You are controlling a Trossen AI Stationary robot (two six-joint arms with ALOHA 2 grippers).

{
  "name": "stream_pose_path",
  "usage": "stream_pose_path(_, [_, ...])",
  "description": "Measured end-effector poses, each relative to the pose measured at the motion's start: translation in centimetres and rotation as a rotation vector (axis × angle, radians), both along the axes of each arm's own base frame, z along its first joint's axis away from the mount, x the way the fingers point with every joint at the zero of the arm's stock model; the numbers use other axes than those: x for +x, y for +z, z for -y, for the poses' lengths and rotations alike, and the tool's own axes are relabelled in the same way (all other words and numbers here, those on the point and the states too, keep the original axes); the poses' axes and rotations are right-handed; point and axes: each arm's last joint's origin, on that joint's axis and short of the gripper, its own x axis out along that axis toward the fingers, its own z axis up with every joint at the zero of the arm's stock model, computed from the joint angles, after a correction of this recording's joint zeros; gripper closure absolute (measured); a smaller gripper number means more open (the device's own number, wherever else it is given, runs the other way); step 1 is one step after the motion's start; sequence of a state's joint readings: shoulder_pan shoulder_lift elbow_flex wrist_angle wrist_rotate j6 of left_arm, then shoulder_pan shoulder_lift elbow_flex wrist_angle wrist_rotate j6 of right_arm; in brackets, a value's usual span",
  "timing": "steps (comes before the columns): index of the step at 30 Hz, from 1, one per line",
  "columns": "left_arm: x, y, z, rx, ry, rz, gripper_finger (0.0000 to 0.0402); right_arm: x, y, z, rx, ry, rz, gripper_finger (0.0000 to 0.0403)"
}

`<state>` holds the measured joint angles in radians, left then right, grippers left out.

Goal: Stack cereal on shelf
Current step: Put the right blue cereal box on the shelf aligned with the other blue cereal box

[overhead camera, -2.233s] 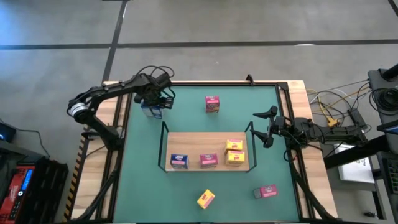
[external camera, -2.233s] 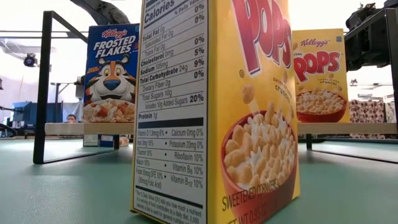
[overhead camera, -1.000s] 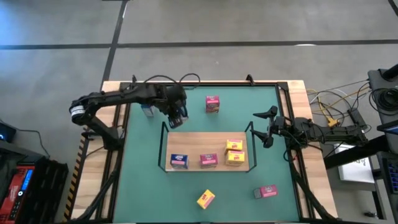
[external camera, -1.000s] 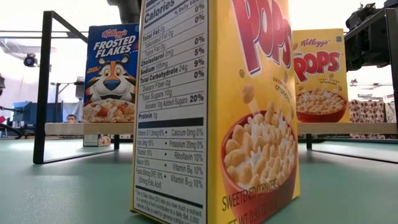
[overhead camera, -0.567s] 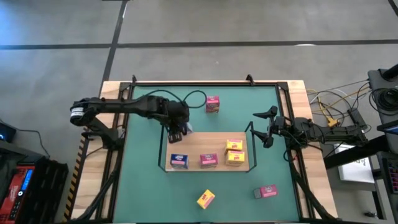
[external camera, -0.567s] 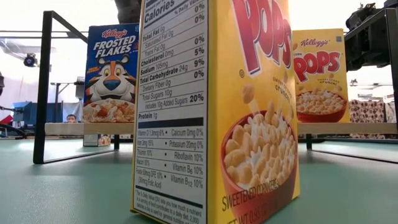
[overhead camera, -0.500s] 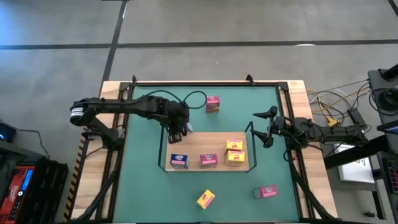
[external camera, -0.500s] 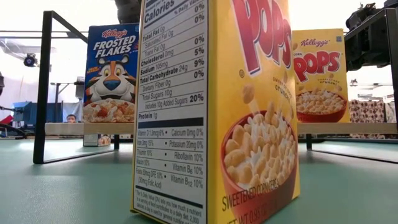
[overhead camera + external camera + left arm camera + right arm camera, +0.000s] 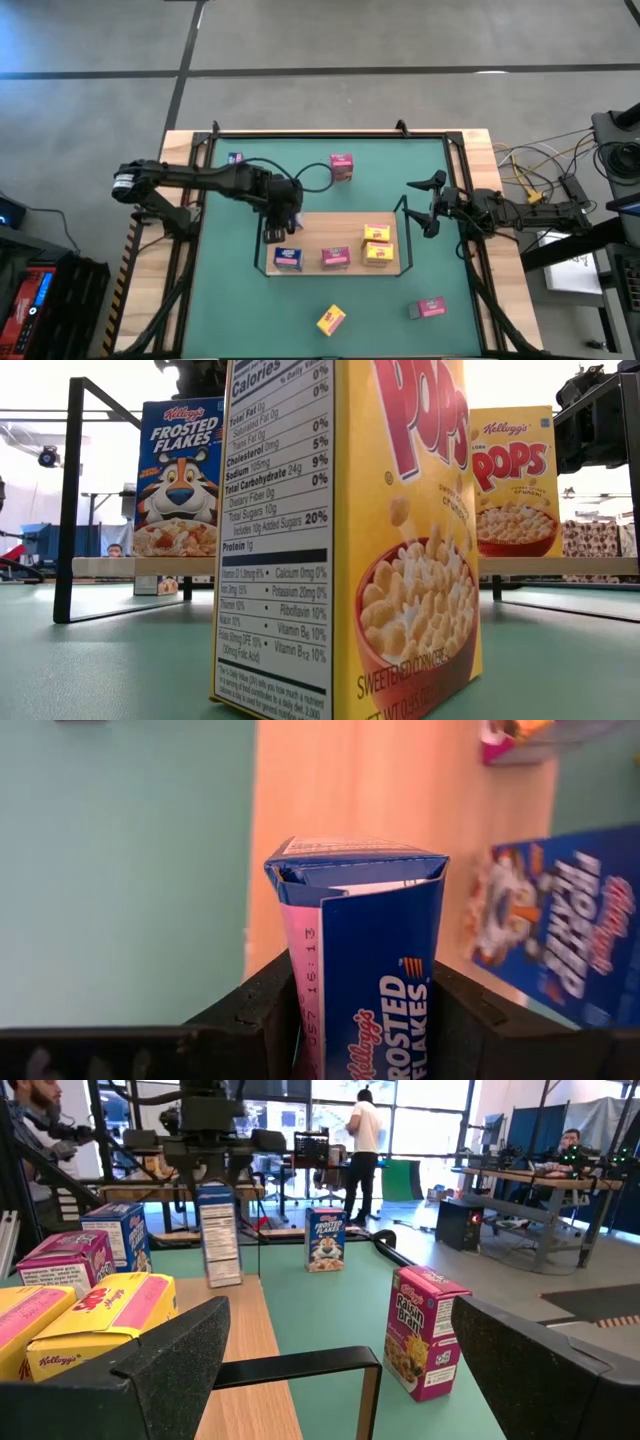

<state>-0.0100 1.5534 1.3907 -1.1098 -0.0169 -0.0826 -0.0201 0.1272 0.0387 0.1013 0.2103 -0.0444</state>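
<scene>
My left gripper [image 9: 279,222] is shut on a blue cereal box [image 9: 365,950] and hangs over the far left part of the light-wood shelf [image 9: 335,222]. The right wrist view shows this box [image 9: 219,1232] upright below the gripper. On the shelf stand a blue box [image 9: 288,258], a pink box [image 9: 335,257] and two yellow boxes [image 9: 377,244]. My right gripper [image 9: 430,206] waits open at the shelf's right end, with nothing between its fingers. My left gripper pinches the blue box by two opposite sides [image 9: 300,1020] near its upper end, between its two fingers [image 9: 255,1020]. The fingers come from above and point steeply down. The box hangs upright below them, its lower end [image 9: 350,860] just above the shelf board.
Loose boxes stand on the green tabletop: pink [image 9: 341,166] and blue [image 9: 235,158] at the far side, yellow [image 9: 331,320] and pink [image 9: 431,307] at the near side. Black rails [image 9: 264,235] edge the shelf. People and desks show in the room beyond.
My left gripper has carried the blue box from beyond the shelf's far left corner toward the table's near edge. It now hangs over the shelf board. The box has stayed upright in the hold, and the gripper has turned a lot.
</scene>
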Motion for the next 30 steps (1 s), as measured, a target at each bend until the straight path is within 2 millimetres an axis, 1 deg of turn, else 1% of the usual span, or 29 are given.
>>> stream_pose_path(9, [-0.2,-0.2,1.5,-0.028,-0.048,-0.014,0.0260,0.0,0.0,0.0,0.000,0.000,0.000,0.0033])
stream_pose_path(11, [-0.1,-0.3,1.6,-0.034,-0.037,-0.011,0.0260,0.0,0.0,0.0,0.000,0.000,0.000,0.0033])
stream_pose_path(15, [0.0,-0.3,1.6,-0.030,0.043,0.001,0.0260,0.0,0.0,0.0,0.000,0.000,0.000,0.0033])
stream_pose_path(21, [0.1,-0.5,1.5,-0.022,0.048,0.019,0.0257,0.0,0.0,0.0,0.000,0.000,0.000,0.0033])
stream_pose_path(26, [0.7,-1.5,1.6,-0.020,0.051,-0.020,0.0254,0.0,0.0,0.0,0.000,0.000,0.000,0.0033])
stream_pose_path(30, [1.2,-2.2,1.7,-0.023,-0.007,-0.053,0.0253,0.0,0.0,0.0,0.000,0.000,0.000,0.0033])
